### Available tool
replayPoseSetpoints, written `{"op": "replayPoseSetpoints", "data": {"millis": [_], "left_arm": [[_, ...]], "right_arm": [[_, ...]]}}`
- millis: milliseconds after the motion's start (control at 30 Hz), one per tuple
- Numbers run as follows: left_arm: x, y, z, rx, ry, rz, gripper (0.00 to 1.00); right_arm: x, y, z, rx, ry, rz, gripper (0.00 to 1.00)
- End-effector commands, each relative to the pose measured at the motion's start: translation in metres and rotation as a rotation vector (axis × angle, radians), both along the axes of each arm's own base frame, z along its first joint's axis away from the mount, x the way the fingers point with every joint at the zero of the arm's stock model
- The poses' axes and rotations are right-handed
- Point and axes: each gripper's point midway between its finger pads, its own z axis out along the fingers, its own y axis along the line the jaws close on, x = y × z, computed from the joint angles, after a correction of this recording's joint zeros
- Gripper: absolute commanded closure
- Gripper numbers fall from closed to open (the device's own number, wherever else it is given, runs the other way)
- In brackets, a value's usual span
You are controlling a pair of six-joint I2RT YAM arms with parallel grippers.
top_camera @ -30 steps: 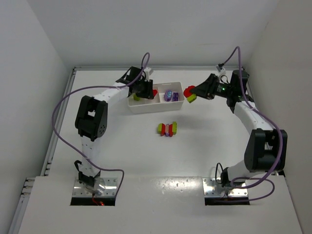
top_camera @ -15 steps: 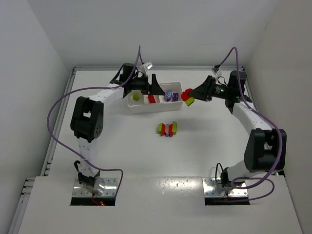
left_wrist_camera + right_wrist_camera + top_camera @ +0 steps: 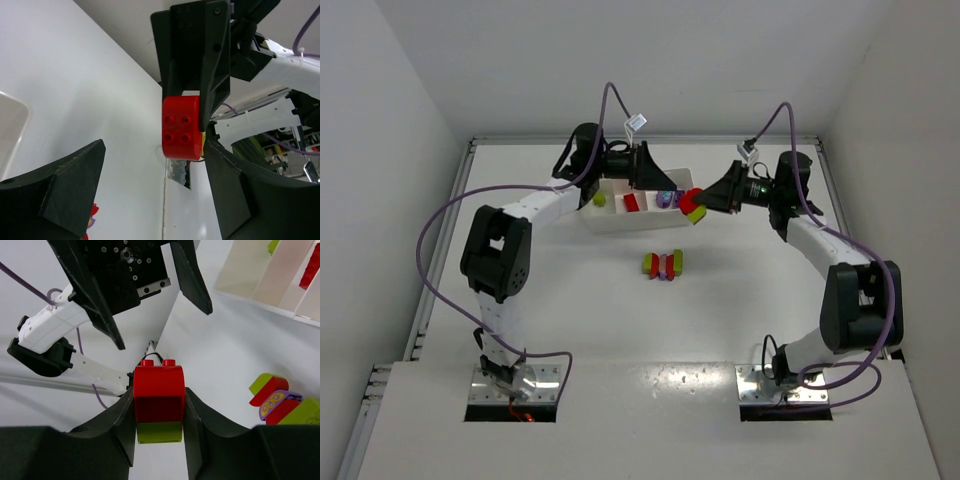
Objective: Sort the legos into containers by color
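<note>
Your right gripper is clamped on a stuck pair, a red brick seated on a yellow-green brick, and holds it over the right end of the tray. Your left gripper faces it from the left with jaws spread and nothing in them.

This looks like the pull-apart. Bring the left jaws onto the free rounded end of the red brick only, squarely across its flat sides, and close fully before pulling. The right fingers seem to bear on both halves, so shift that grip onto the yellow-green one if the pair won't part. Peel with a slight tilt, over the tray.

Red belongs in the middle compartment, yellow-green in the left; purple sits in the right. A mixed cluster waits on the table, near of the tray.
</note>
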Motion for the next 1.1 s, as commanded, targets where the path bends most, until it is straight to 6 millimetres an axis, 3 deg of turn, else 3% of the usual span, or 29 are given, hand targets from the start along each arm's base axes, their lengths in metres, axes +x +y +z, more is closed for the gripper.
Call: {"op": "replayPoseSetpoints", "data": {"millis": [0,533,700,833,967,1067], "left_arm": [[-0.018,-0.009,0.033,-0.049,-0.089,-0.094,0.15],[-0.044,-0.018,0.025,-0.030,-0.069,-0.204,0.25],[-0.044,-0.018,0.026,-0.027,-0.077,-0.204,0.27],[-0.044,-0.018,0.026,-0.027,-0.077,-0.204,0.33],[-0.047,-0.021,0.026,-0.027,-0.077,-0.213,0.50],[-0.047,-0.021,0.022,-0.025,-0.068,-0.222,0.55]], "right_arm": [[-0.005,0.005,0.021,0.009,-0.103,0.038,1.00],[0.005,0.009,0.025,0.010,-0.112,0.047,1.00],[0.007,0.012,0.022,0.010,-0.113,0.057,1.00],[0.008,0.015,0.025,0.010,-0.122,0.057,1.00],[0.009,0.015,0.029,0.010,-0.131,0.057,1.00],[0.010,0.019,0.026,0.009,-0.131,0.057,1.00]]}}
